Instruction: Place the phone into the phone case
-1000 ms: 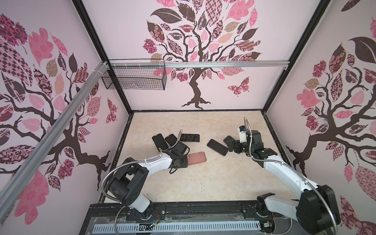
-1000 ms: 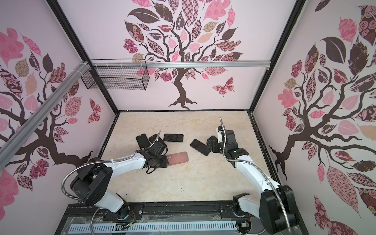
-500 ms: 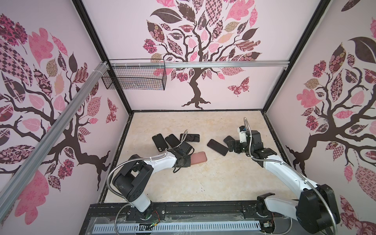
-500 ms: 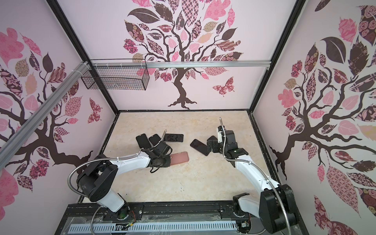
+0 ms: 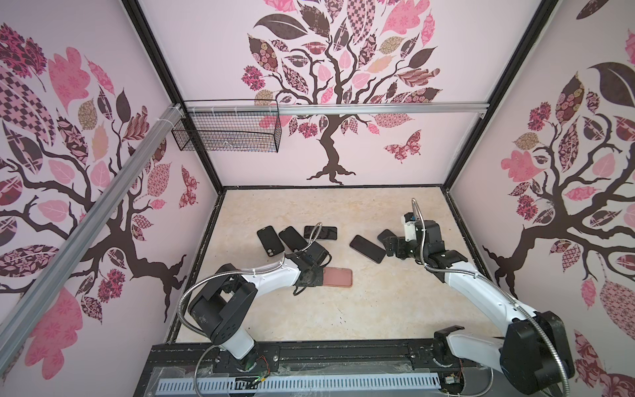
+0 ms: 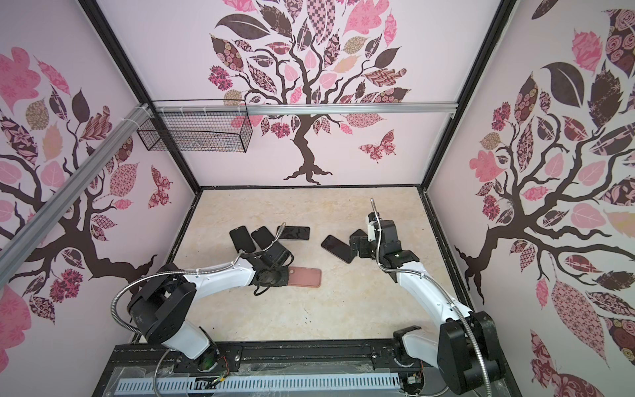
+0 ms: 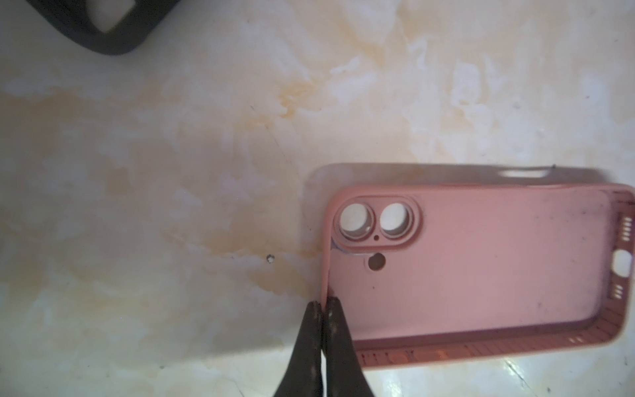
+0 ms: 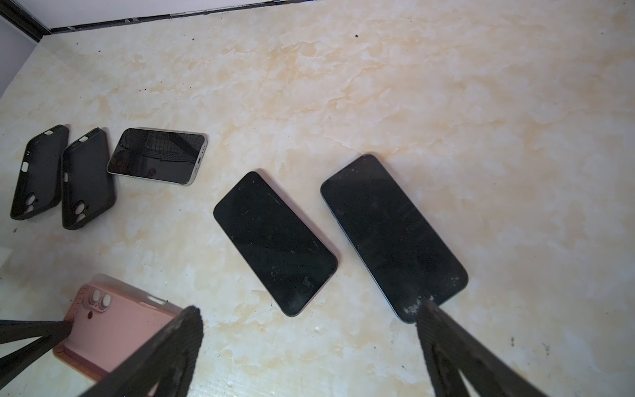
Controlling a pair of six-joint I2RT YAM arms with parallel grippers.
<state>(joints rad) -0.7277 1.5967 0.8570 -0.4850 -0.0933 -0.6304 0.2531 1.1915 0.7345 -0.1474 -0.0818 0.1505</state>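
The pink phone case lies open side up on the marble floor. My left gripper is shut on its short end wall, beside the camera holes. Two black phones lie face up side by side. My right gripper hangs open just above them with nothing between its fingers, one fingertip over the corner of the farther phone. In both top views that phone is partly hidden by the gripper, while the nearer one is in plain sight.
Two empty black cases and a silver-edged phone lie behind the left arm; the right wrist view shows them too. A wire basket hangs on the back rail.
The left jaws have closed on the pink case's end wall, and the left forearm has swung slightly. The right arm has not moved.
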